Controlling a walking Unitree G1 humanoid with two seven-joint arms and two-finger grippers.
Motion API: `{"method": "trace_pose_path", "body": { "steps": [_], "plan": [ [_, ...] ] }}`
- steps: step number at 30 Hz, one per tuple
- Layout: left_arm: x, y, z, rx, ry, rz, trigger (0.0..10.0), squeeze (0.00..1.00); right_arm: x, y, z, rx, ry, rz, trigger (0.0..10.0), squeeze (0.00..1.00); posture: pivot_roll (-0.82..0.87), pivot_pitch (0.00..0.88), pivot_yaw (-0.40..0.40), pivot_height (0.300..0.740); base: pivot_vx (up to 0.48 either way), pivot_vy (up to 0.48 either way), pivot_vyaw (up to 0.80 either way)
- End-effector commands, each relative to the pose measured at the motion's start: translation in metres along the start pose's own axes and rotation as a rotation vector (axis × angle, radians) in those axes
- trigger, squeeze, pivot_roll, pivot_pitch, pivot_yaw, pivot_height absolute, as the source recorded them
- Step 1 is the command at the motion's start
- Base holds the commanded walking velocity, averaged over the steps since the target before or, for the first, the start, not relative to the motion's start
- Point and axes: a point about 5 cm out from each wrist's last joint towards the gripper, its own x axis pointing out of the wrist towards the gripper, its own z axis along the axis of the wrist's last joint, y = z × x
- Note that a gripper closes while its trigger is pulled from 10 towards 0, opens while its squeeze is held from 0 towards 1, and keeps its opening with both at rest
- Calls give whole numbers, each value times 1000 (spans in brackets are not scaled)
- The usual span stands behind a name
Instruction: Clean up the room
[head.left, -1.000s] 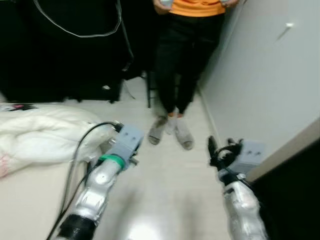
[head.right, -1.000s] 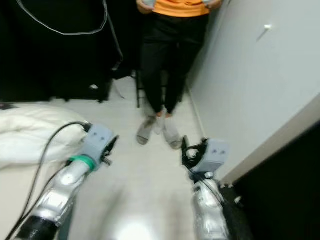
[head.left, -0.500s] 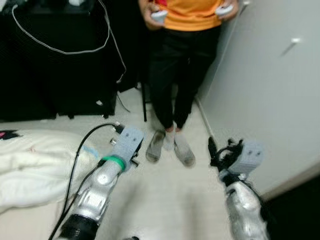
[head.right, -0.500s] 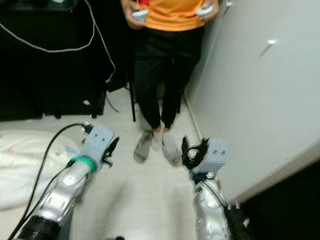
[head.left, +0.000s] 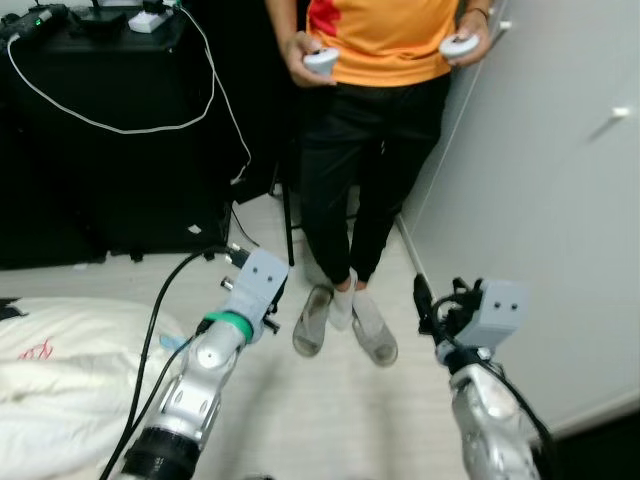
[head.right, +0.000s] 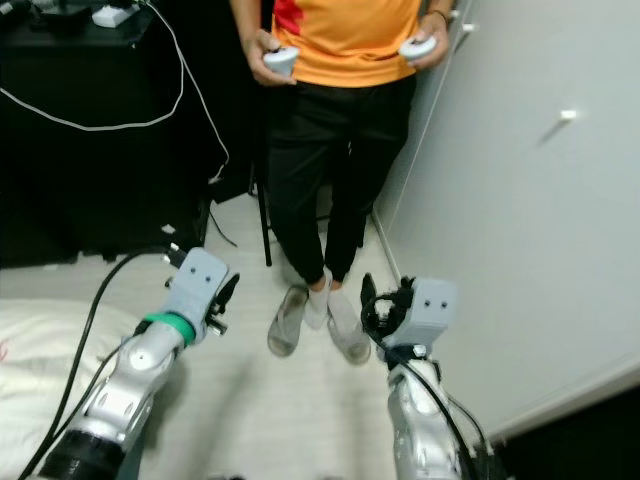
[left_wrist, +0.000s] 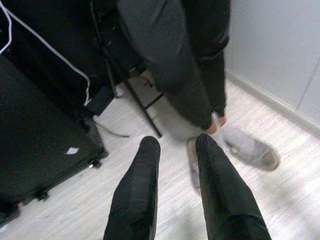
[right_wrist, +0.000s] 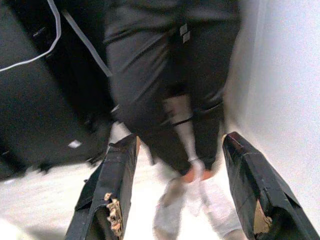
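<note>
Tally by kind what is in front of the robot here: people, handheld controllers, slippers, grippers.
Person: 1
White handheld controllers, one in each of the person's hands: 2
Grey slippers on the person's feet: 2
Robot grippers, left gripper and right gripper, both holding nothing: 2
Total: 7

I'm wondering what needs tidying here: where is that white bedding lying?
The white bedding lies low on the robot's left in the head views, just beyond the left arm, near the black cabinet.
</note>
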Motion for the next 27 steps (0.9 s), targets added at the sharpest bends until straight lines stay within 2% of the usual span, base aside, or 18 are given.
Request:
{"method": "trace_pose_path", "body": {
  "steps": [1,6,7,10,13,14,15,16,17,19,20,22,24,25,27],
  "plan": [
    [-2,-4,-6,0,27,-8,10000,173,-4,-7,-4,0,25,-14,10000,0,-10,101,66,740,277,0,0],
    [-1,-5,-7,-6,34,-6,10000,137,-4,-6,-5,-35,33,-5,10000,0,-10,101,66,740,112,0,0],
    [-2,-8,-11,-27,64,-19,10000,0,-5,-7,-6,-47,34,-1,10000,0,-10,101,66,740,0,0,0],
    [-3,-10,-14,-40,81,-30,10000,0,-5,-8,-6,-47,36,1,10000,0,-10,101,66,740,0,0,0],
    [-5,-13,-19,-53,106,-52,10000,0,-7,-9,-9,-46,48,0,10000,0,-10,101,66,740,0,0,763],
    [-8,-15,-31,-67,148,-77,10000,0,-10,-14,-16,-66,87,-16,10000,0,-8,103,65,740,0,0,763],
    [-8,-15,-31,-67,148,-77,10000,0,-10,-14,-16,-66,87,-16,10000,0,-8,103,65,740,0,0,763],
    [-27,-13,-79,5,302,-107,10000,0,-30,-43,-45,-105,220,-110,10000,0,-8,103,65,740,0,0,769],
    [-27,-13,-79,5,302,-107,10000,0,-30,-43,-45,-105,220,-110,10000,0,-8,103,65,740,0,0,769],
    [-47,-5,-116,57,442,-106,10000,0,-53,-65,-68,-131,345,-186,10000,0,-16,98,62,740,0,0,772],
    [-47,-5,-116,57,442,-106,10000,0,-53,-65,-68,-131,345,-186,10000,0,-16,98,62,740,0,0,775],
    [-64,0,-140,84,548,-106,10000,0,-74,-77,-90,-137,474,-226,10000,0,-17,86,50,740,0,0,769],
    [-64,0,-140,84,548,-106,10000,0,-74,-77,-90,-137,474,-226,10000,0,-17,86,50,740,0,0,769],
    [-76,0,-153,85,613,-120,10000,0,-88,-78,-103,-131,558,-233,10000,0,-16,80,42,740,0,0,763],
    [-76,0,-153,85,613,-120,10000,0,-88,-78,-103,-131,558,-233,10000,0,-16,80,42,740,0,0,763]
  ]
}}
